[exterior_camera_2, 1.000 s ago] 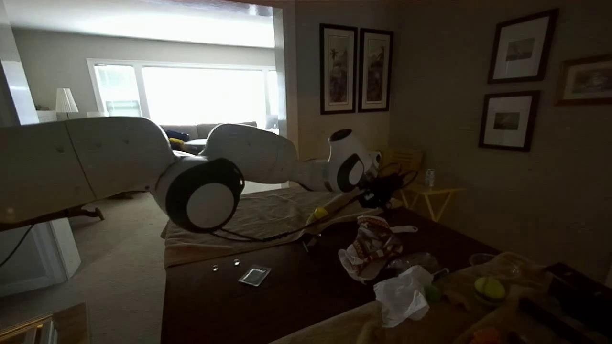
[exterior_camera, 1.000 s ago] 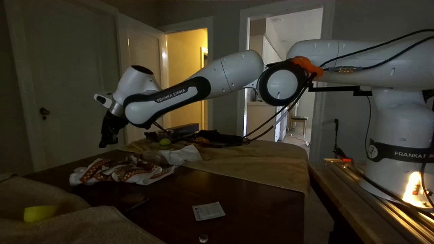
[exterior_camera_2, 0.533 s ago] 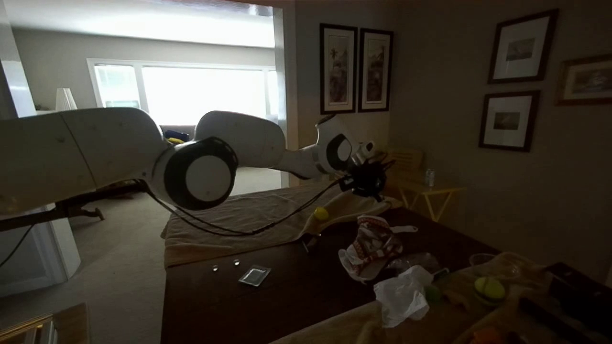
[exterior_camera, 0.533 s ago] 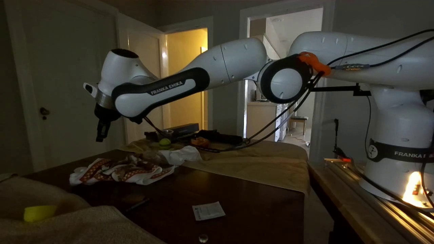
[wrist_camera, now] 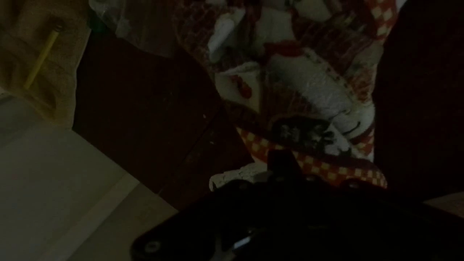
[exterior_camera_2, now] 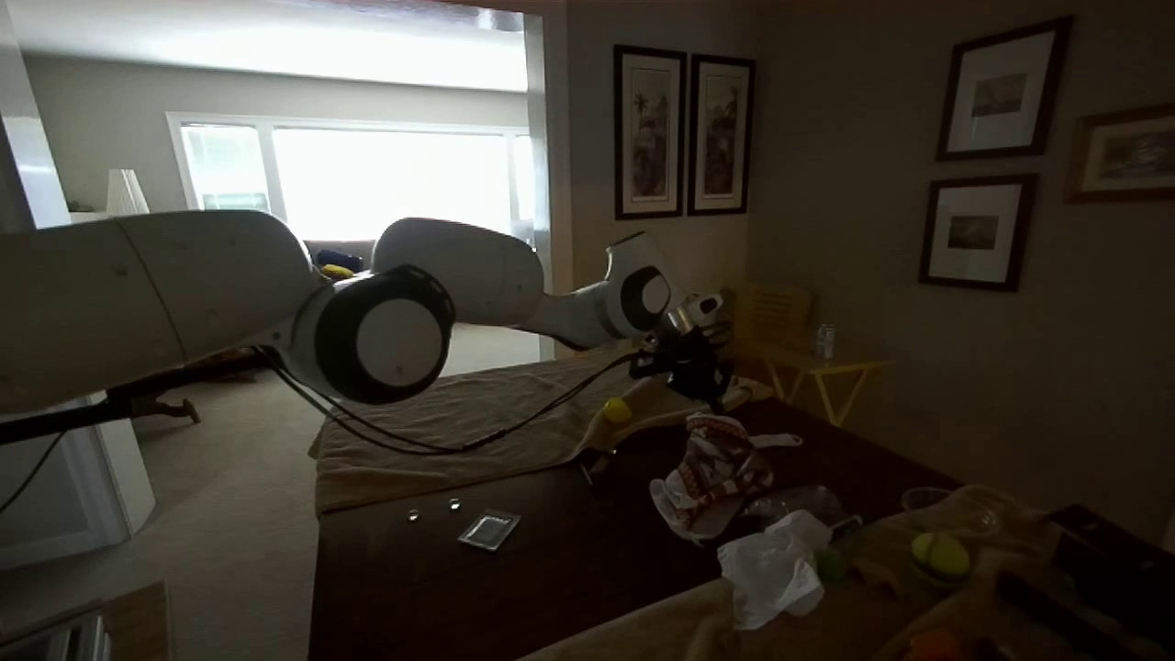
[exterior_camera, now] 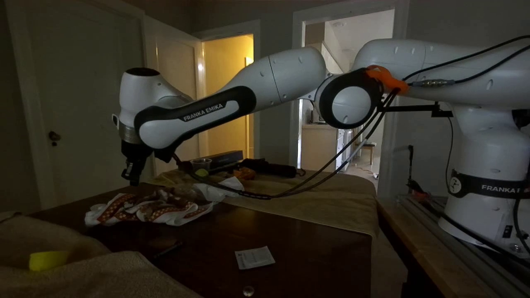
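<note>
In an exterior view the landmark is the crumpled white cloth with red checkered bands (exterior_camera: pixel 149 209); in front of it and to its left, a bright yellow rounded piece (exterior_camera: pixel 47 260) of unclear material lies on a tan fabric towel (exterior_camera: pixel 120 275). The black claw (exterior_camera: pixel 132 181) hangs above the cloth's left half, seemingly without touching; it is shut, and nothing visibly dangles from it. Beneath, the cloth lies loosely heaped on the dark brown wooden worktop (exterior_camera: pixel 306 252). Near the cloth's right end, farther back, sits a crumpled white sheet (exterior_camera: pixel 232 183); in front of the cloth and to its right lies a flat, square white packet (exterior_camera: pixel 254 257). To work the cloth well, my judgement is to have the claw spread before contact, come straight down over a raised fold rather than an edge, close gently and lift slowly, because loose fabric may slip.
</note>
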### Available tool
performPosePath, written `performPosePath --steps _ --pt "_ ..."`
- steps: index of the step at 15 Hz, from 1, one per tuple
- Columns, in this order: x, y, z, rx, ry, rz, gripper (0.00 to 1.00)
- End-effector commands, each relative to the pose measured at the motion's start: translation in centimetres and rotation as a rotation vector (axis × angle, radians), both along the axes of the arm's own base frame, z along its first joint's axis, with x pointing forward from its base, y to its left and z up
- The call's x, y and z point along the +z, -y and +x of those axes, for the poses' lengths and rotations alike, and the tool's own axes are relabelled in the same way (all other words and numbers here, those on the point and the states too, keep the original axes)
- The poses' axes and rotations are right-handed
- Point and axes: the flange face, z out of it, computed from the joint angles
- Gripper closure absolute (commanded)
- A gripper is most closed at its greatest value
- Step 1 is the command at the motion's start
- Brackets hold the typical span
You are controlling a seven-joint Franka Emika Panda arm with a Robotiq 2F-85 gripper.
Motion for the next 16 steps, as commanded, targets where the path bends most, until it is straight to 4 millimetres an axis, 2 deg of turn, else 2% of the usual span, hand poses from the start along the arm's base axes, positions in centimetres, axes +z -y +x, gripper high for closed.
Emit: performPosePath --steps 1,3,6,8,10,13,14,15,16 --pt "-1.0 0.9 0.1 -0.002 0.034 0.014 1.00" --pt "-1.9 1.5 0.1 -0.001 0.037 0.035 1.00" --pt "-4.7 2.1 -0.2 0.035 0.029 0.059 1.00" --pt "-6.4 1.9 -0.4 0.100 0.024 0.061 1.00" --pt "-7.2 1.4 -0.6 0.152 0.021 0.058 1.00" --pt "-6.0 0.5 -0.4 0.181 0.010 0.036 1.00" --pt "-4.7 0.1 -0.2 0.176 0.019 0.032 1.00" --pt "-6.4 0.8 -0.5 0.155 0.017 0.035 0.99" --pt "-5.9 0.4 -0.4 0.157 0.023 0.034 0.99"
